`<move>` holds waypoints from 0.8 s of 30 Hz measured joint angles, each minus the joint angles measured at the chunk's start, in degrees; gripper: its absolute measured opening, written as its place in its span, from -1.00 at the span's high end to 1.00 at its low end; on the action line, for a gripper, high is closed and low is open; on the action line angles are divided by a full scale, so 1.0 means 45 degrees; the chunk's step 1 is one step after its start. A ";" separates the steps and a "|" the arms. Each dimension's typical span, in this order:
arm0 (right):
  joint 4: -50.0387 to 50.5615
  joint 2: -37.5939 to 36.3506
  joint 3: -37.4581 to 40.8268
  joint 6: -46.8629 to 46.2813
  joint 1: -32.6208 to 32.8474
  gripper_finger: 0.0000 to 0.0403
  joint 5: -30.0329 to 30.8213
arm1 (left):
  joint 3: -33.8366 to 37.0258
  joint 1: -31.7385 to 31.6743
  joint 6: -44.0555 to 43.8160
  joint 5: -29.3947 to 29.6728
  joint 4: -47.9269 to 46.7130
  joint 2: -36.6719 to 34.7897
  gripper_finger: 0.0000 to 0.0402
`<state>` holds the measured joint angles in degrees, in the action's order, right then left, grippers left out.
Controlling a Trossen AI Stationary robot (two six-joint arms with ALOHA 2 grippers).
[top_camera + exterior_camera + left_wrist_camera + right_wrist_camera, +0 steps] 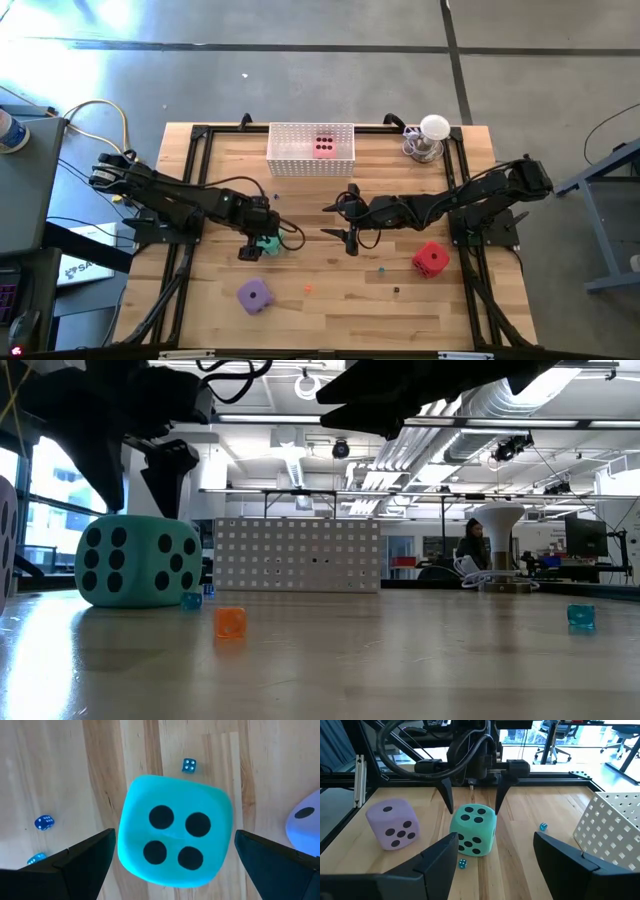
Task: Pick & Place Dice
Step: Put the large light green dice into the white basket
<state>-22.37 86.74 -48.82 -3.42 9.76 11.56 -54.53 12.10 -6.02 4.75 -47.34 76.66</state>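
Observation:
The green die (pixel 175 837) rests on the table left of centre, four pips up. My left gripper (pixel 257 244) hangs open over it, pointing down, one finger (pixel 447 795) on each side of the die's top, touching nothing. My right gripper (pixel 336 221) is open in mid-table, raised and nearly level, pointing at the green die (pixel 472 830) with nothing between its fingers. The purple die (pixel 254 295) lies toward the near edge. The red die (pixel 430 258) lies on the right. The pink die (pixel 325 146) sits inside the white basket (pixel 290 160).
The white perforated basket (pixel 298 555) stands at the far edge, middle. A white-topped stand (pixel 432 136) is at the far right corner. Tiny dice lie about: an orange one (pixel 230 622) and blue ones (pixel 580 617). Black frame rails (pixel 195 180) run along both sides.

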 joint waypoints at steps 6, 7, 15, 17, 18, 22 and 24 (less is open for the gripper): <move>0.0000 0.0000 0.0001 0.0000 0.0000 -0.24 -0.0002 | 0.0392 -0.0005 0.0005 -0.0005 0.0166 0.0000 -0.99; 0.0000 0.0000 0.0000 0.0000 -0.0001 -0.24 0.0003 | 0.0431 -0.0005 0.0012 0.0000 0.0195 0.0000 -0.99; 0.0000 0.0000 0.0001 0.0000 0.0000 -0.24 0.0000 | 0.0545 -0.0121 0.0034 -0.0016 0.0387 0.0000 -0.99; 0.0000 0.0000 0.0000 0.0000 -0.0004 -0.24 0.0003 | 0.0550 -0.0204 -0.0013 -0.0055 0.0423 0.0000 -0.99; 0.0000 0.0000 0.0000 0.0000 0.0000 -0.24 -0.0002 | 0.0550 -0.0257 -0.0077 -0.0092 0.0453 0.0000 -0.99; 0.0000 0.0000 0.0000 0.0000 -0.0001 -0.24 -0.0001 | 0.0555 -0.0479 -0.0278 -0.0191 0.0670 0.0000 -0.99; 0.0000 0.0000 0.0001 0.0000 -0.0002 -0.24 -0.0002 | 0.0575 -0.0613 -0.0313 -0.0277 0.0815 0.0001 -0.99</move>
<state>-22.37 86.74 -48.81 -3.42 9.75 11.55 -51.94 9.34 -7.43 3.51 -43.67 76.67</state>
